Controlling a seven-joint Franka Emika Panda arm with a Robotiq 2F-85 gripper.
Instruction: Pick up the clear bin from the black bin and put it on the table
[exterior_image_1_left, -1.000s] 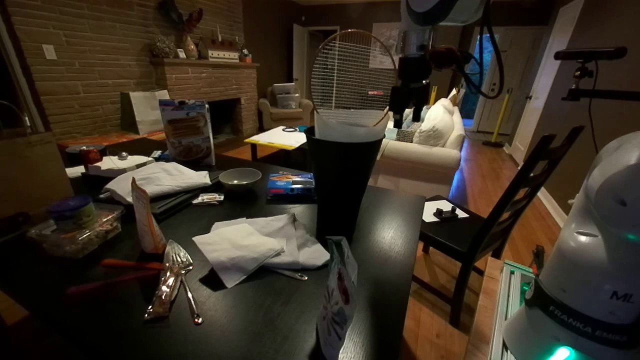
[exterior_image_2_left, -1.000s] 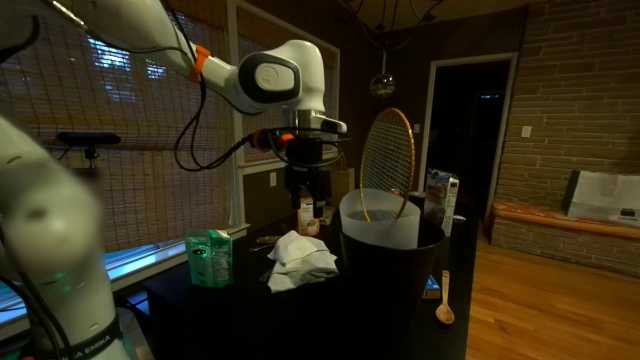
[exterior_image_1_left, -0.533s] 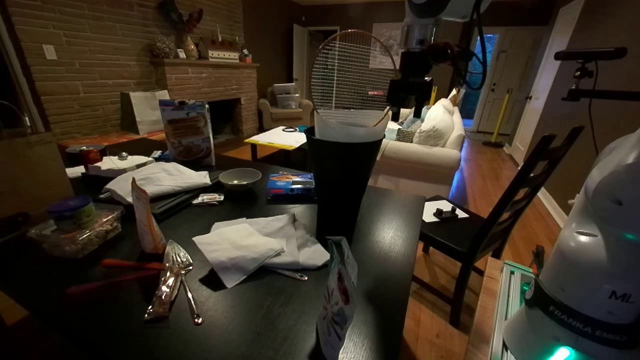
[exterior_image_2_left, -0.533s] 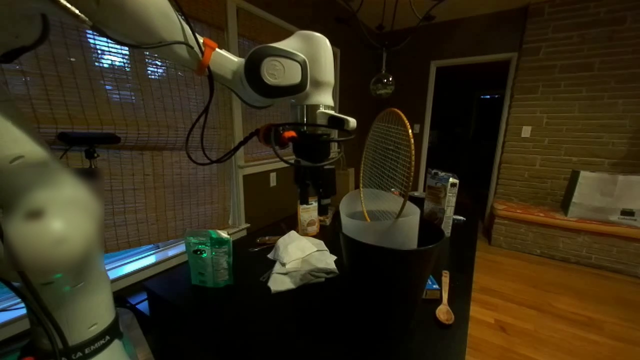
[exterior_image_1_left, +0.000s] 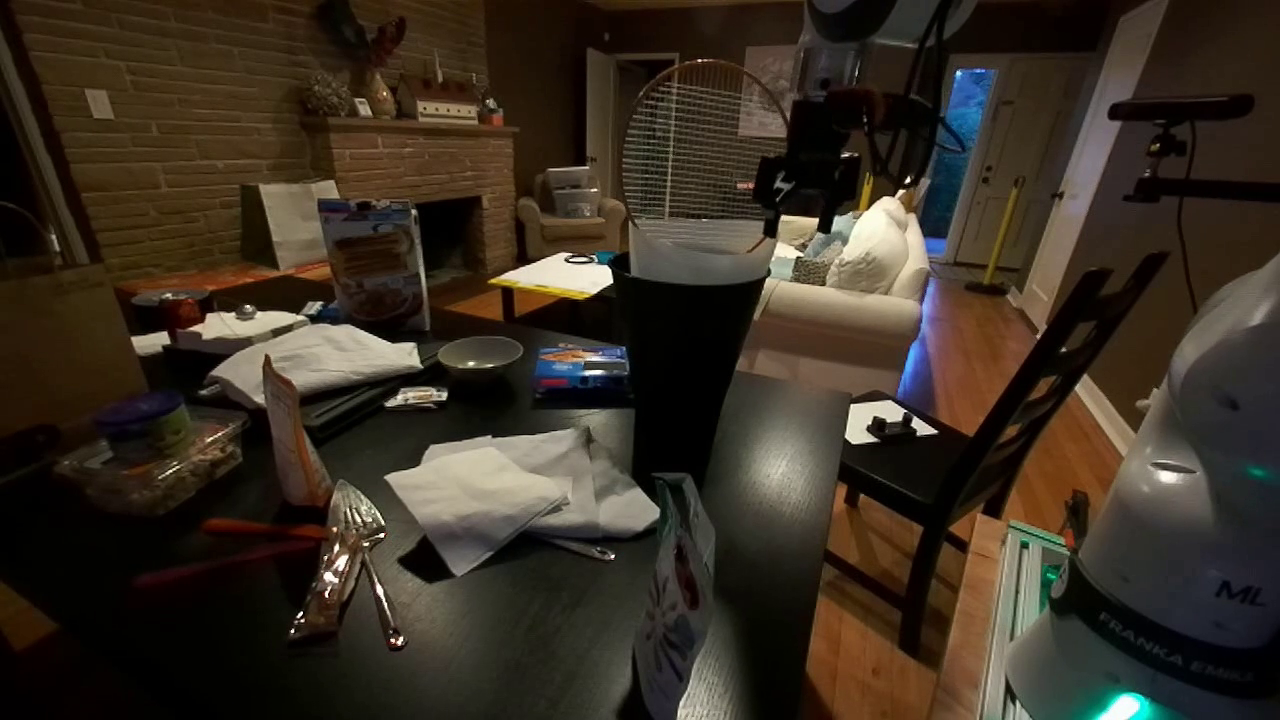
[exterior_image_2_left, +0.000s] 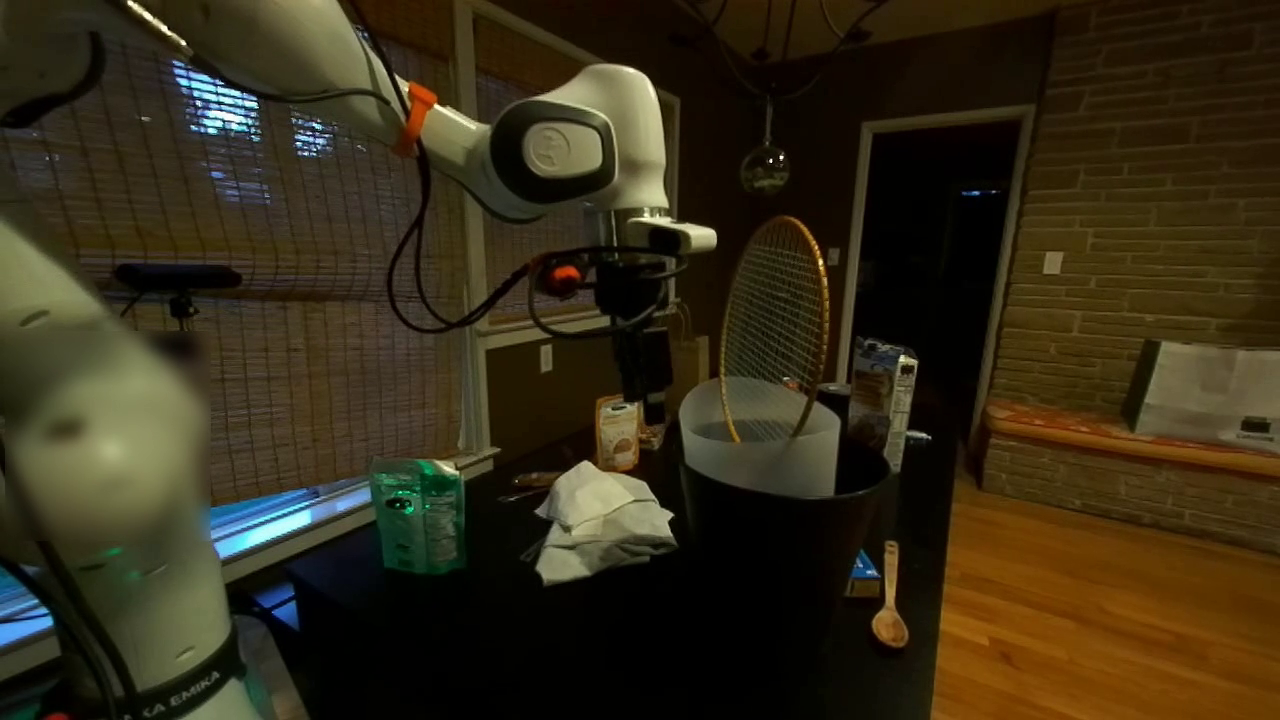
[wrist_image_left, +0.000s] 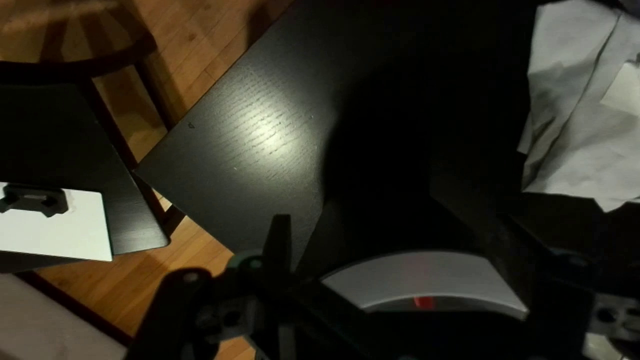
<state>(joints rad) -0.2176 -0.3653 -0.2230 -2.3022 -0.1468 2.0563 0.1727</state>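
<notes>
Holds the fingers (wrist_image_left: 278, 240) spread apart and pointing down, with the rim of the clear bin (wrist_image_left: 430, 274) seen between them in the wrist view, but cannot tell whether touching. Has that clear bin nested in the black bin (exterior_image_1_left: 688, 365) near the fingers, with a racket (exterior_image_2_left: 775, 330) rising out of it. Has the surface (exterior_image_1_left: 775, 460) farther below the fingers, with white cloth (wrist_image_left: 585, 145) off to one side.

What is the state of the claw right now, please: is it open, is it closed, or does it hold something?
Claw: open, holding nothing; the clear bin sits ungripped in the black bin.
</notes>
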